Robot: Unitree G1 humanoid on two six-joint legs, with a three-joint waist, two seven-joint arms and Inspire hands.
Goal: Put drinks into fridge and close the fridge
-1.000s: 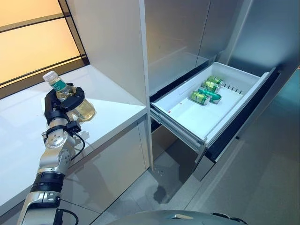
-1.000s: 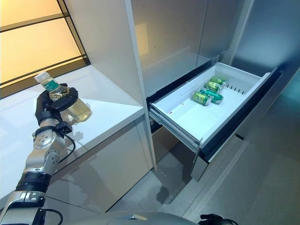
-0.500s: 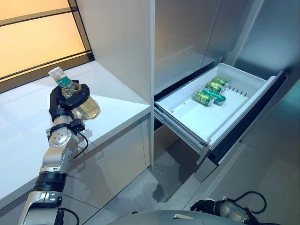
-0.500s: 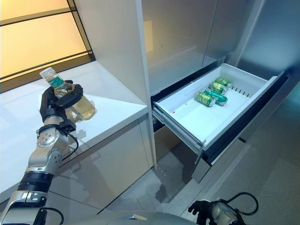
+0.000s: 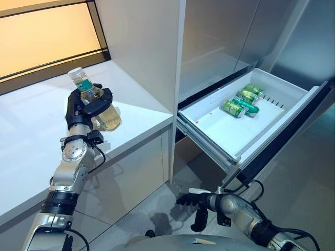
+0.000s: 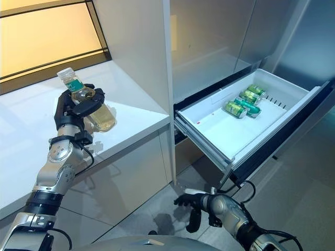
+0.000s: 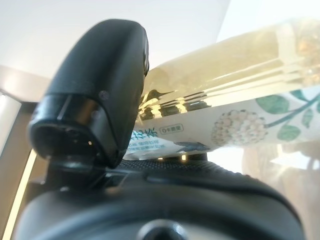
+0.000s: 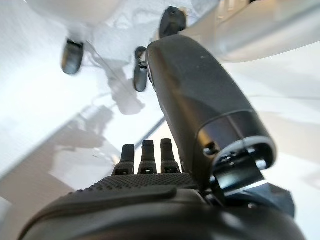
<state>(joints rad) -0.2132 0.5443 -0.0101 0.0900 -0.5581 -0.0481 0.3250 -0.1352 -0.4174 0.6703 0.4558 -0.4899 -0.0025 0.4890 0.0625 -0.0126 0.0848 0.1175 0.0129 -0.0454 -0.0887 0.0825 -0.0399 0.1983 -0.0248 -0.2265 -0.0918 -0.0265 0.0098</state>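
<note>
My left hand (image 5: 84, 107) is shut on a clear bottle of yellow drink (image 5: 103, 112) with a white cap and green label, held tilted just above the white counter (image 5: 31, 130). The bottle also shows in the left wrist view (image 7: 235, 95), under the thumb. The white fridge drawer (image 5: 220, 130) stands pulled open to the right, with green cans (image 5: 242, 102) lying at its far end. My right hand (image 5: 196, 201) is low in front of the drawer, above the floor, with its fingers straight and empty; the right wrist view (image 8: 145, 157) shows them straight too.
A tall grey cabinet wall (image 5: 141, 47) rises between the counter and the fridge. Closed fridge doors (image 5: 220, 36) stand above the drawer. The drawer's dark front panel (image 5: 293, 130) juts out over the grey tiled floor (image 5: 303, 193).
The camera has shifted, so the scene has slid right. My right hand has come up into view below the drawer. My left hand still holds the bottle over the counter.
</note>
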